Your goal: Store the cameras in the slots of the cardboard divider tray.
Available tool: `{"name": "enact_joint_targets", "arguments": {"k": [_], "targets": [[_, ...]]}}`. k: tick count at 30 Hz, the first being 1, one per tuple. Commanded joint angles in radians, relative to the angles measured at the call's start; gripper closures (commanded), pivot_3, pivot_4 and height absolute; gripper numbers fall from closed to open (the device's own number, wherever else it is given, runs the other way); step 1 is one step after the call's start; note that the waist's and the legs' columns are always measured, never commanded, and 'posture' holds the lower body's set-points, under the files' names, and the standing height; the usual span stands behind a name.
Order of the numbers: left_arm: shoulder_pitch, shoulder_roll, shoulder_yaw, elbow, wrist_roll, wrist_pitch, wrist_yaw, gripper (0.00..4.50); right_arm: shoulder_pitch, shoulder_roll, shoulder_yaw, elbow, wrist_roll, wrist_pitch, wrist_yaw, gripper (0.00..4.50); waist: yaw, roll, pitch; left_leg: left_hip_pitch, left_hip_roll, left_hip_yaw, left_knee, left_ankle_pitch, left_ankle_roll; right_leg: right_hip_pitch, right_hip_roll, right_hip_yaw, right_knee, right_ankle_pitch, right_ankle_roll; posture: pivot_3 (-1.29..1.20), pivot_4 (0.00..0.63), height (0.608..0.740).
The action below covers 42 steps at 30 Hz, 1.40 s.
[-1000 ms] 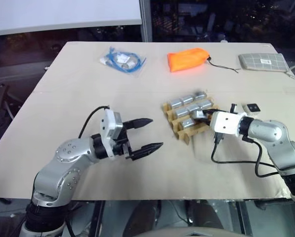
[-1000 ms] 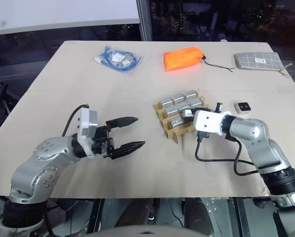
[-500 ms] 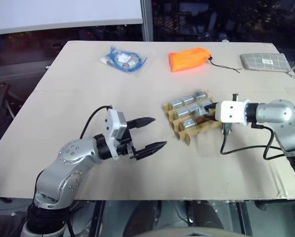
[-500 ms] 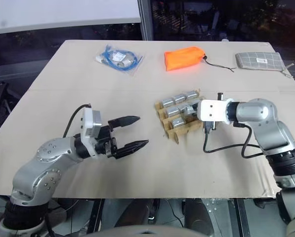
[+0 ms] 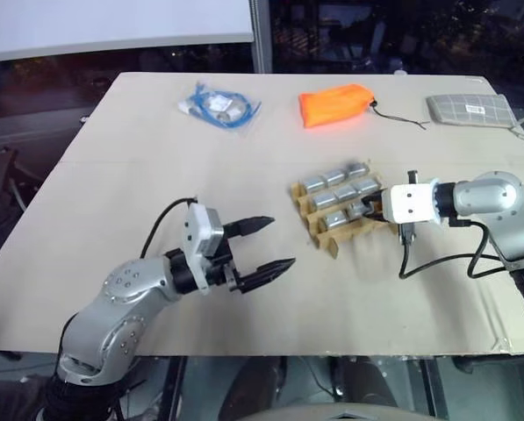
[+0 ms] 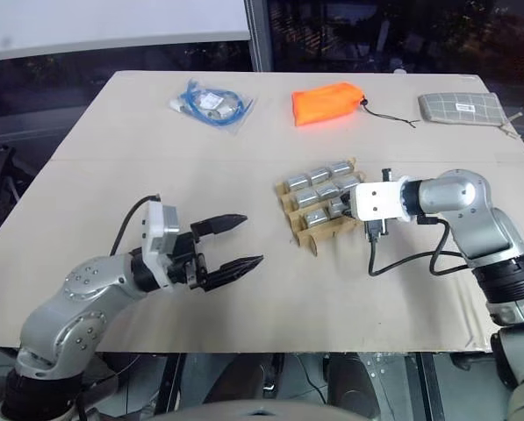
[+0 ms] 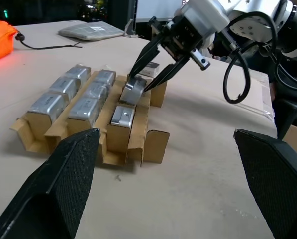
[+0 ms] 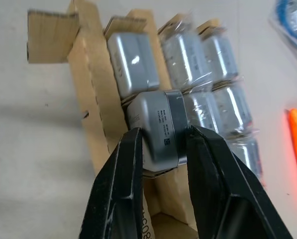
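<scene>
A: Where was the cardboard divider tray (image 5: 340,209)?

B: On the counter (image 5: 244,158), right of centre, well apart from the orange pouch (image 5: 333,104) and the bagged blue cable (image 5: 218,105) at the far side.

A: And the cameras (image 5: 332,186)?

B: Seven lay in its slots. The eighth camera (image 8: 158,130) sat tilted over a slot in the nearest row, just beside one already seated.

A: Who had it?

B: The right pincer (image 7: 147,75), its two black fingers clamped on the block's sides.

A: The other arm?

B: The left pincer (image 5: 260,245) hung over bare counter left of the tray, fingers spread wide, gripping nothing.

A: Anything else?

B: A grey checked pouch (image 5: 469,109) lay at the far right corner.
</scene>
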<state>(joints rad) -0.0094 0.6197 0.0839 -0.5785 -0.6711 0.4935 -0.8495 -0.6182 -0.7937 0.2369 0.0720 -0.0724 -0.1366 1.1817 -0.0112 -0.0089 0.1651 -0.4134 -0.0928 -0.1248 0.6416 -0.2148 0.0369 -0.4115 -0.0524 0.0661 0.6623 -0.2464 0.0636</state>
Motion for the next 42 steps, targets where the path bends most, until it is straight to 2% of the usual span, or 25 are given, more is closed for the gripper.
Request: {"name": "enact_joint_targets", "arguments": {"k": [1,7,8,9,11,13,15,19,22,25,27,34,42], "targets": [[0.016,0.023,0.045,-0.038,-0.018,-0.032,-0.023,0.0,-0.033,0.006,0.013,0.034,-0.012,-0.041,0.007,3.53,0.0,0.0,0.0,0.0,0.0,0.0,0.0,0.0,0.0,0.0,0.0,0.0,0.0,0.0,0.0,0.0,0.15,0.74],[0.1,0.06,0.118,0.0,-0.024,-0.09,-0.113,0.0,-0.055,0.016,0.021,0.063,0.016,-0.027,0.042,3.53,-0.003,0.0,0.0,0.0,0.0,0.0,-0.001,0.0,0.0,0.0,0.0,0.001,0.0,0.0,0.0,0.0,0.15,0.74],[0.115,0.065,0.13,0.003,-0.025,-0.098,-0.126,0.0,-0.057,0.017,0.018,0.065,0.026,-0.026,0.051,2.94,-0.002,0.0,0.0,0.0,0.0,0.0,-0.001,0.0,0.0,-0.001,0.0,0.001,0.0,0.0,0.0,0.0,0.15,0.74],[0.127,0.069,0.139,0.005,-0.026,-0.103,-0.136,0.0,-0.061,0.023,0.011,0.068,0.033,-0.025,0.046,2.72,-0.002,0.0,0.0,0.0,0.0,0.0,-0.001,0.0,0.0,0.0,0.0,0.001,0.0,0.0,0.0,0.0,0.15,0.74],[0.142,0.073,0.15,0.007,-0.026,-0.111,-0.149,0.0,-0.067,0.033,0.0,0.071,0.039,-0.013,0.032,1.94,-0.002,0.0,0.0,0.0,0.0,0.0,-0.001,0.0,0.0,0.0,0.0,0.0,0.0,0.0,0.0,0.0,0.15,0.74],[0.15,0.076,0.153,0.01,-0.019,-0.122,-0.159,0.0,-0.058,0.025,-0.011,0.052,0.038,0.006,0.025,0.86,0.0,0.0,0.0,0.0,0.0,0.0,-0.001,0.0,0.0,-0.001,0.0,0.001,0.0,0.0,0.0,0.0,0.15,0.74],[0.152,0.074,0.153,0.01,-0.017,-0.127,-0.161,0.0,-0.042,0.012,-0.034,0.017,0.055,0.063,0.018,0.03,0.002,0.0,0.0,0.0,0.0,0.0,-0.001,0.0,0.0,-0.001,0.0,0.0,0.0,0.0,0.0,0.0,0.15,0.74],[0.148,0.062,0.14,-0.005,-0.015,-0.135,-0.152,0.0,-0.012,-0.023,-0.175,-0.059,0.132,0.335,-0.064,0.03,0.005,0.001,0.0,-0.001,0.0,0.0,-0.002,0.0,0.0,-0.001,-0.001,0.0,-0.001,0.0,0.0,0.0,0.15,0.74],[0.13,0.049,0.123,-0.015,-0.016,-0.132,-0.133,0.0,-0.003,-0.036,-0.257,-0.014,0.069,0.509,-0.245,0.03,0.009,0.001,0.0,-0.001,0.0,0.0,-0.002,0.0,0.0,-0.001,-0.001,0.0,-0.001,0.0,0.0,0.0,0.15,0.74],[0.109,0.04,0.098,-0.012,0.0,-0.13,-0.115,0.0,-0.018,0.036,-0.346,0.04,0.057,0.749,-0.453,0.03,0.01,0.0,0.0,0.0,0.0,0.0,-0.002,0.0,0.0,-0.001,-0.001,0.001,-0.001,0.0,0.0,0.0,0.15,0.74],[0.1,0.039,0.083,-0.009,0.01,-0.131,-0.109,0.0,-0.016,0.081,-0.384,0.053,0.065,0.856,-0.537,0.03,0.006,0.0,0.0,0.0,0.0,0.001,-0.003,0.0,0.0,-0.002,-0.001,0.001,0.0,0.0,0.0,0.0,0.15,0.74],[0.052,0.041,0.056,0.001,0.007,-0.115,-0.088,0.0,-0.012,0.162,-0.454,0.134,0.095,0.964,-0.699,0.03,-0.001,0.001,0.0,-0.001,0.0,0.003,-0.005,0.0,0.0,-0.003,-0.001,0.004,-0.001,0.0,0.0,0.0,0.15,0.74],[0.033,0.039,0.04,-0.014,0.002,-0.095,-0.061,0.0,-0.042,0.163,-0.444,0.259,0.128,0.936,-0.735,0.03,-0.003,0.001,0.0,0.0,0.0,0.004,-0.005,0.0,0.0,-0.003,0.0,0.004,-0.001,0.0,0.0,0.0,0.15,0.74]]}}
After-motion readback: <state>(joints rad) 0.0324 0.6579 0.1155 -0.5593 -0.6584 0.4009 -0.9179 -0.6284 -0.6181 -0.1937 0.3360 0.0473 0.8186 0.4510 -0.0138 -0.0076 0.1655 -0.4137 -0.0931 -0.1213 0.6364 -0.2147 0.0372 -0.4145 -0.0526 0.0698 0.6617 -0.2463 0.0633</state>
